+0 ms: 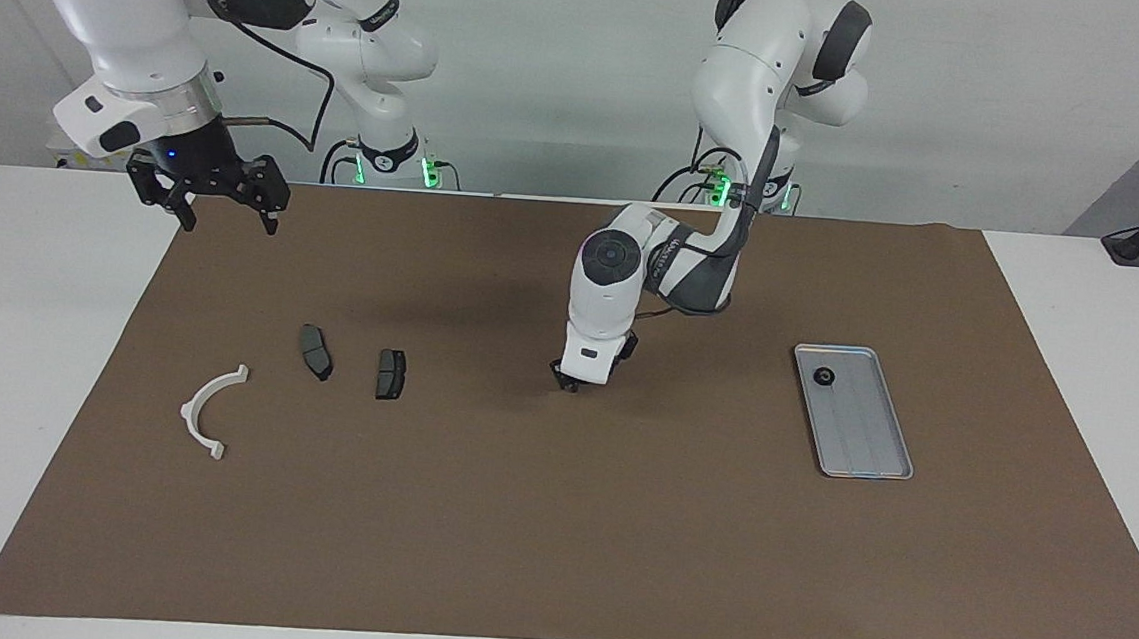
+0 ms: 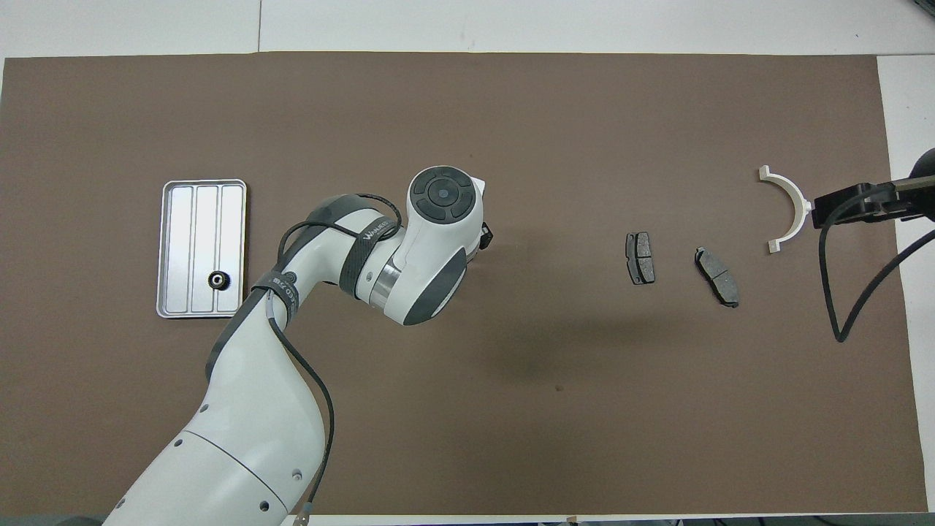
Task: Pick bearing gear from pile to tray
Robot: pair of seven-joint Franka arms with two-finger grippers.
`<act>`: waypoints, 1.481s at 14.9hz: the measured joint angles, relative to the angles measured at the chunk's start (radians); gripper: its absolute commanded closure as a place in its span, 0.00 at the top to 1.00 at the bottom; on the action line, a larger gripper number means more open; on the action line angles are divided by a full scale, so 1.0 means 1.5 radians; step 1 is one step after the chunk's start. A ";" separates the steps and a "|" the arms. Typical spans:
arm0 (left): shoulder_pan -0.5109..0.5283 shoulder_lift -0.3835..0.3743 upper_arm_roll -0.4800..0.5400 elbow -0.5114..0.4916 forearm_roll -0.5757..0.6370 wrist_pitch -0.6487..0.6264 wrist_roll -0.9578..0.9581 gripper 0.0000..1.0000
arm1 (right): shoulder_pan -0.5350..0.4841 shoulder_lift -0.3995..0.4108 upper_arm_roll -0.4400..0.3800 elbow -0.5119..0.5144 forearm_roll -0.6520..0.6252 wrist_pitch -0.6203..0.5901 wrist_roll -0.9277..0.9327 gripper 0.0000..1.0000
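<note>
Left gripper (image 1: 568, 384) low over the brown mat (image 1: 553, 559) near mid-table, wrist pointing straight down, tips at or just above the mat. Its own housing hides the fingers in both views; cannot tell whether they are spread or pinching anything.

Right gripper (image 1: 226, 215) raised over the mat's side edge at the right arm's end, fingers spread, holding nothing. That arm waits.

Tray (image 1: 870, 461) sits toward the left arm's end. One small black gear (image 1: 824, 377) lies in it, at the end nearer the robots.

Pile toward the right arm's end: two dark plates (image 1: 316, 352) (image 1: 390, 373) side by side, apart; white bracket (image 1: 207, 412) farther from the robots.
</note>
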 measured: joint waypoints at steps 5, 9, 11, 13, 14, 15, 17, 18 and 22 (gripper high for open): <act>-0.001 0.000 -0.001 0.000 0.000 0.002 0.000 0.45 | -0.001 0.000 -0.001 -0.002 0.000 0.000 0.000 1.00; -0.002 0.000 -0.002 -0.001 0.000 0.003 -0.001 0.14 | -0.001 0.000 -0.002 -0.003 0.000 0.000 0.000 1.00; -0.002 0.000 -0.003 -0.001 0.000 0.003 -0.002 0.00 | -0.002 0.000 -0.003 -0.003 0.000 0.000 0.000 1.00; -0.002 0.000 -0.003 0.000 0.000 0.003 -0.004 0.00 | -0.002 -0.001 -0.003 -0.003 0.000 0.000 0.000 1.00; -0.002 0.000 -0.002 0.000 0.000 0.000 -0.004 0.00 | -0.002 -0.001 -0.003 -0.004 0.000 0.000 0.000 1.00; -0.001 0.000 -0.002 0.002 0.000 -0.008 -0.005 0.00 | -0.002 -0.001 -0.003 -0.005 0.000 0.000 0.000 1.00; 0.003 -0.006 0.003 0.007 0.000 -0.026 -0.006 0.00 | -0.003 -0.001 -0.005 -0.005 0.000 0.000 0.000 1.00; 0.012 -0.014 0.005 0.010 0.001 -0.039 -0.006 0.00 | -0.003 -0.001 -0.005 -0.005 0.000 0.000 0.000 1.00; 0.071 -0.055 0.007 0.010 0.005 -0.092 0.041 0.00 | -0.003 -0.001 -0.005 -0.005 0.000 0.000 0.000 1.00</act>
